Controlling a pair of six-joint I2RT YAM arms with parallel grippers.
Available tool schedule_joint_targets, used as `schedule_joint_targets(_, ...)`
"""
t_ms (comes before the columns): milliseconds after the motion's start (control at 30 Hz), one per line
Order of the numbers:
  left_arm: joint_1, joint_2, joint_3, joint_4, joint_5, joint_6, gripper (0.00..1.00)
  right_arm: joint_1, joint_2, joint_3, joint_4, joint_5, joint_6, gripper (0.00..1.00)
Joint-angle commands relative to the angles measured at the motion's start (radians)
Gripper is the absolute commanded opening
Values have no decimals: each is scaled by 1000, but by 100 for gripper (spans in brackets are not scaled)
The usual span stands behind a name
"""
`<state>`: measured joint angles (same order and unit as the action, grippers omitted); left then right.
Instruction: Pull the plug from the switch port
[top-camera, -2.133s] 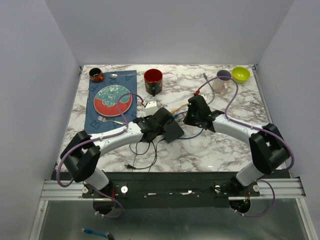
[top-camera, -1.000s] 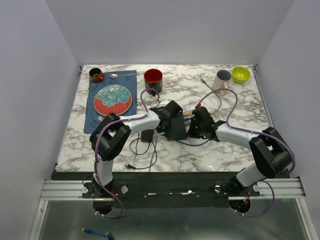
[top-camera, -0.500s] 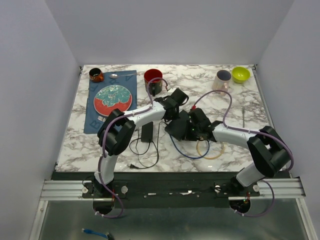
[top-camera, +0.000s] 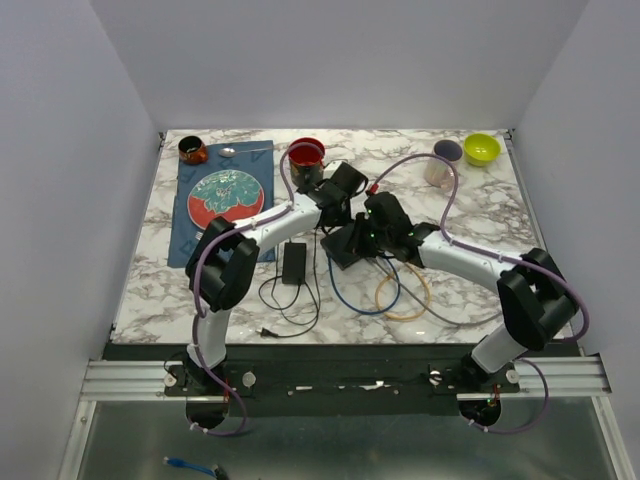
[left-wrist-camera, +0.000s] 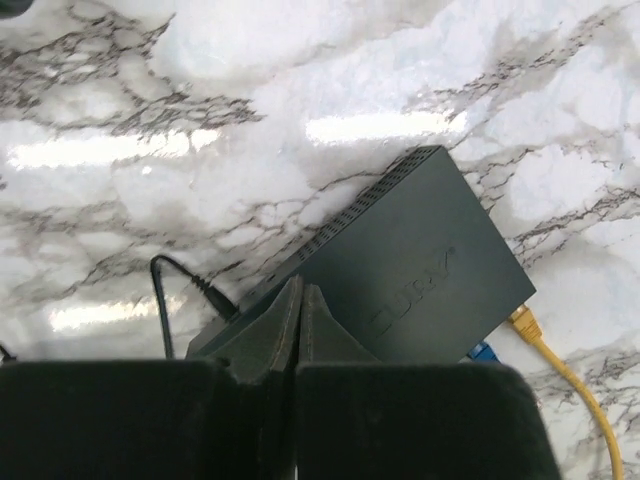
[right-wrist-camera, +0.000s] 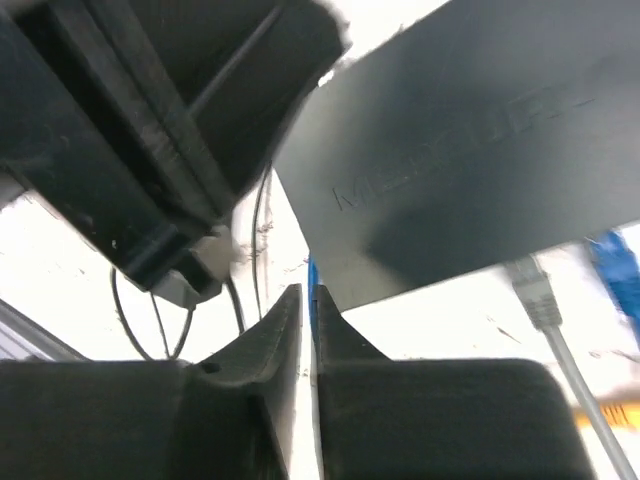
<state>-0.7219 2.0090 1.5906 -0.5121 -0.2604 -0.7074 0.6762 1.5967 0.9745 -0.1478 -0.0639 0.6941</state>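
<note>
The black switch (top-camera: 343, 250) lies mid-table, also in both wrist views (left-wrist-camera: 400, 270) (right-wrist-camera: 480, 150). A blue plug (left-wrist-camera: 482, 350) and a yellow plug (left-wrist-camera: 522, 322) sit in its ports. The right wrist view adds a grey plug (right-wrist-camera: 530, 285) beside the blue plug (right-wrist-camera: 615, 260). My left gripper (left-wrist-camera: 300, 288) is shut and empty, its tips over the switch's corner by the black power lead (left-wrist-camera: 190, 285). My right gripper (right-wrist-camera: 308, 290) is closed to a thin slit near the blue cable (right-wrist-camera: 312, 268), just off the switch's edge. In the top view this cable (top-camera: 352, 308) loops back to that gripper (top-camera: 366, 243).
A yellow cable (top-camera: 405, 300) loops front right of the switch. A black power adapter (top-camera: 294, 262) with thin wires lies to its left. A red mug (top-camera: 306, 157) stands right behind the left arm. A plate (top-camera: 225, 196), pink mug (top-camera: 441, 160) and green bowl (top-camera: 481, 148) sit further back.
My left gripper has shifted toward the back of the table. The blue and yellow cables have trailed out into loops at the front.
</note>
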Motion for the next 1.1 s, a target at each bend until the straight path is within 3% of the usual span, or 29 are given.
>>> schedule_joint_targets(0,6,-165,-89,0,-108,-62,7,3,-136,15,-94,168,-65,29)
schedule_joint_targets(33,6,-209,-147,4,-109,-79,7,-1,-155,9,-105,191,-70,34)
schedule_joint_targets(67,6,-232,-180,26,-99,-116,7,-10,-171,3,-120,208,-70,46)
schedule_joint_targets(167,-7,-312,-328,72,-77,-187,7,-76,-201,-28,-127,211,-58,52)
schedule_joint_targets(333,-30,-435,-536,115,-79,-351,7,-202,-124,-7,-113,173,-24,45)
schedule_joint_targets(567,-34,-493,-675,170,-65,-446,4,-257,69,119,-118,165,-8,31)
schedule_joint_targets(1067,-34,-345,-626,245,46,-392,3,-329,235,204,-118,162,24,27)
